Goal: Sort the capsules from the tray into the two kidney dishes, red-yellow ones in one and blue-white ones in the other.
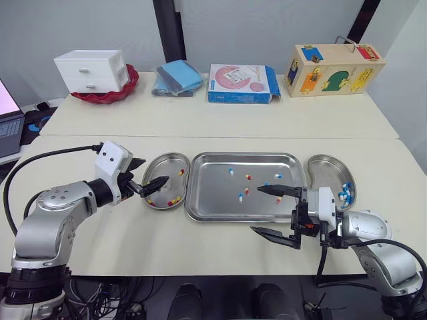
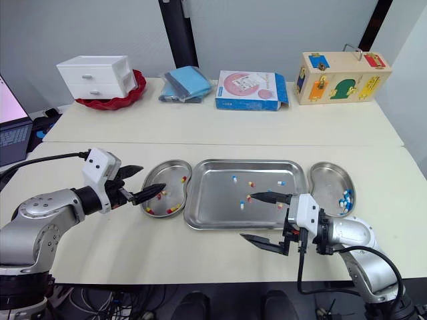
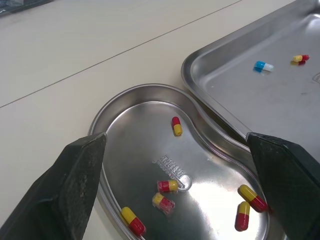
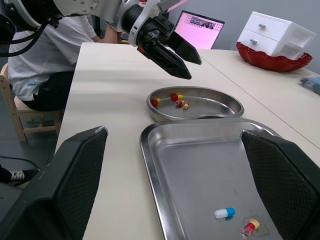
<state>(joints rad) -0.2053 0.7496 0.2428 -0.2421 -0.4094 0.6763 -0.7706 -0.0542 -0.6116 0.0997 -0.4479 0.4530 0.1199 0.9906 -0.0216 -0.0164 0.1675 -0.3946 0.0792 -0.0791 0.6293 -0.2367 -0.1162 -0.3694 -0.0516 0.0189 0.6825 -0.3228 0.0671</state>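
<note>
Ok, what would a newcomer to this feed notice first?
The central steel tray, loose capsules scattered in it. Flanking it, the left kidney dish holds red-yellow capsules, the right kidney dish blue-white capsules. The left gripper hovers over its dish, the right gripper at the tray's near edge, jaws open.

Both arms wear rounded silver-grey shells with black joint rings: left arm (image 1: 57,213) at lower left of frame, right arm (image 1: 377,240) at lower right. Each wrist carries a white boxy housing (image 1: 112,162). The left gripper (image 1: 155,171) and right gripper (image 1: 255,209) each have two black tapered fingers (image 4: 75,175), inner faces mesh-textured. A black cable (image 1: 33,163) arcs off the left wrist.
</note>
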